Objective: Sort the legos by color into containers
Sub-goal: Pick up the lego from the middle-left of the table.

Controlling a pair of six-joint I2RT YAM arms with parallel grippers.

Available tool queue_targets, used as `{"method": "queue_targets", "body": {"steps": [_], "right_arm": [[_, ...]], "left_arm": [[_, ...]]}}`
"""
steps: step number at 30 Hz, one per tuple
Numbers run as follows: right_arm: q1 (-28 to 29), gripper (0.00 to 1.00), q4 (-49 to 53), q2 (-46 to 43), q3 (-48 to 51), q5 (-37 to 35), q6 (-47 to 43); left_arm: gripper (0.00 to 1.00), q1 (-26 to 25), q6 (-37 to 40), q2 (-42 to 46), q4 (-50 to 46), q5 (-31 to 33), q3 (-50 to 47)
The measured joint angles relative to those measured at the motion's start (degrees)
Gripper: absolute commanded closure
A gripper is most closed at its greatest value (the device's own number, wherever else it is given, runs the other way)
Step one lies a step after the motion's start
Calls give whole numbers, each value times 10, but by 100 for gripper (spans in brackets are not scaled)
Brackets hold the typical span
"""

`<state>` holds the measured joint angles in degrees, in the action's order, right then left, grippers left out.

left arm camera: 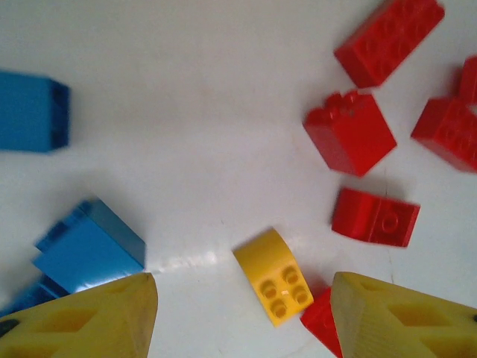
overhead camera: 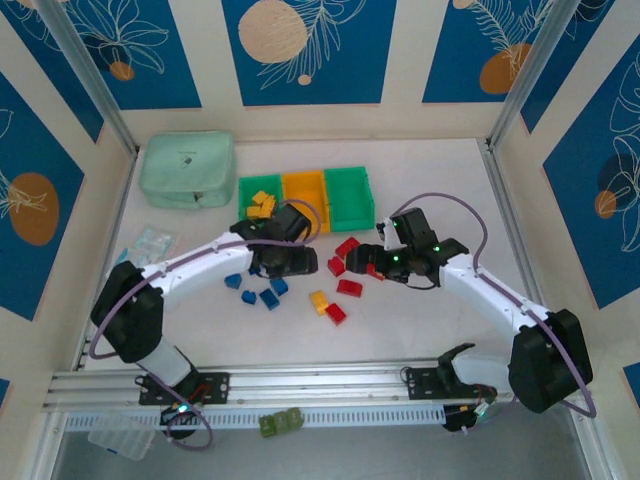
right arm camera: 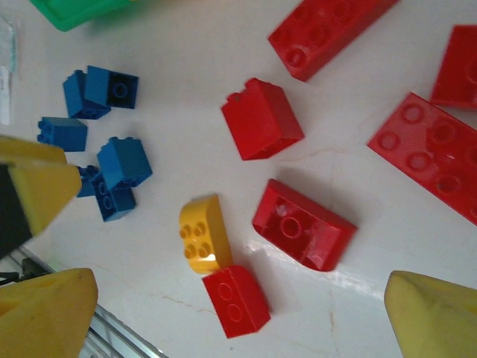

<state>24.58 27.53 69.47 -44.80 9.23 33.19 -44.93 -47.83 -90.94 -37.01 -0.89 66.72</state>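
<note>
Only a handful of yellow legos (overhead camera: 262, 205) sit in the left green bin of the containers (overhead camera: 350, 215) at upper centre, while blue bricks (overhead camera: 258, 290), red bricks (overhead camera: 348, 287) and a yellow brick (overhead camera: 319, 300) wait loose below, under the left gripper (left arm camera: 242, 294) and right gripper (right arm camera: 238, 302), both gaping wide and empty.

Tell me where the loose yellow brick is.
In the top view, the yellow brick lies near the centre, beside a red brick, right of the blue bricks.

No text, label or number is legible.
</note>
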Motion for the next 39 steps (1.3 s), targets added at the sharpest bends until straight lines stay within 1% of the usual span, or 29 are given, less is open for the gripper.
{"method": "queue_targets", "body": {"steps": [6,12,20,25,29,39], "right_arm": [[-37,1,4,-4,23,16,-1],[-70,1,6,-12,31,31,-9],[-92,1,4,-21,38,46,-16],[-96,1,3,-23,44,53,-17],[-97,1,0,-23,44,61,-17],[-96,1,-11,-23,44,69,-17]], "left_arm": [[35,-42,-48,-58,6,-2,2],[34,-75,-75,-106,4,0,12],[35,-88,-89,-145,15,0,22],[40,-100,-90,-166,10,9,37],[47,-105,-95,-168,5,19,37],[70,-106,-102,-164,-2,33,32]]}}
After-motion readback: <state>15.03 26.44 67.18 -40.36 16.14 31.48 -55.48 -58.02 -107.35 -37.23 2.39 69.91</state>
